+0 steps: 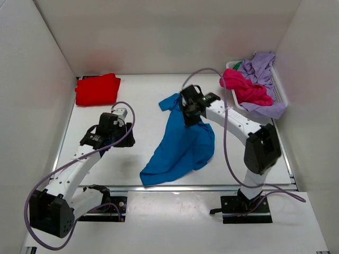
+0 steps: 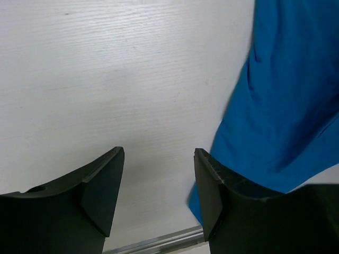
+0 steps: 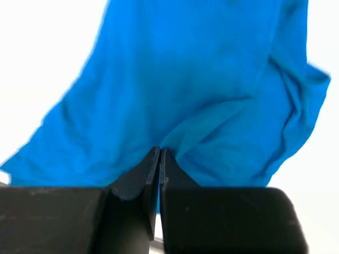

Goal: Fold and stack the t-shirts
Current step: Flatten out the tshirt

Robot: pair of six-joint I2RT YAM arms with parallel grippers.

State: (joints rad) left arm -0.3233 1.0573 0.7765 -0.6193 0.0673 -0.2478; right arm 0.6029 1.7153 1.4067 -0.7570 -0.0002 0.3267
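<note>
A bright blue t-shirt (image 1: 183, 143) lies crumpled and stretched across the middle of the table. My right gripper (image 1: 189, 117) is shut on the blue t-shirt (image 3: 201, 79) near its upper part, cloth pinched between the tips. My left gripper (image 1: 117, 138) is open and empty over bare table, left of the blue shirt's lower edge (image 2: 286, 100). A folded red t-shirt (image 1: 97, 89) lies at the far left. A magenta pink t-shirt (image 1: 244, 89) and a lilac t-shirt (image 1: 259, 70) hang out of the basket.
A white slatted plastic basket (image 1: 279, 91) stands at the far right against the wall. White walls close in the table on three sides. A metal rail (image 1: 212, 186) runs along the table's near edge.
</note>
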